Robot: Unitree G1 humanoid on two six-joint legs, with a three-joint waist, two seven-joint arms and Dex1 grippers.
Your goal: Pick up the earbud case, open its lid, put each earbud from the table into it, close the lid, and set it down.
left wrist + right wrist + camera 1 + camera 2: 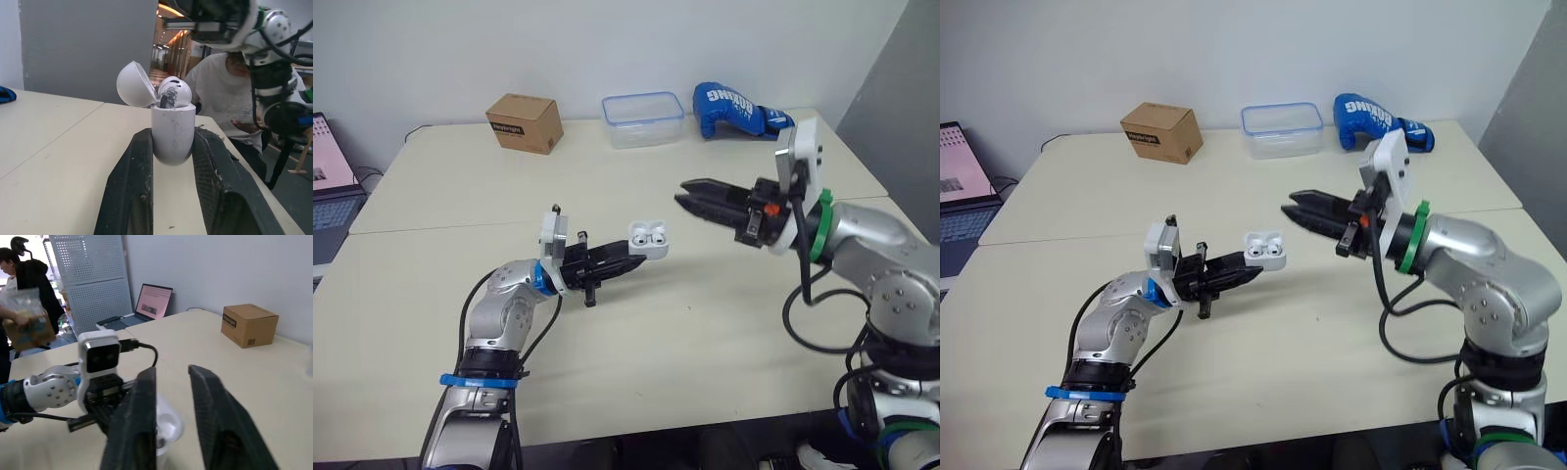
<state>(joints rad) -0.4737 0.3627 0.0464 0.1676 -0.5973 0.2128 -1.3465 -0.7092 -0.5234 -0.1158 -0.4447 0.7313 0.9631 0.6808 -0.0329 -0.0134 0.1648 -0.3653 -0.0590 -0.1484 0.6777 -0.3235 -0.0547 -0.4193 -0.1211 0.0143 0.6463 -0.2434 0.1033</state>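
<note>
Earbud case (648, 238), pinched open-lidded in our left gripper (634, 260), may slip if our spread right gripper (680, 193) nearby shoves its lid (133, 84).

Beige table (705, 294), seam across the middle. Along far edge, L to R: cardboard box (524, 122), clear container w/ blue rim (642, 119), blue boxing glove (734, 110).

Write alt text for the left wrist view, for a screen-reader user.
The left claw grips the white earbud case upright between its two black fingers, with the lid hinged open and the earbuds seated inside. Beyond it are the beige table, the robot's right arm and a person in a white shirt.
</note>
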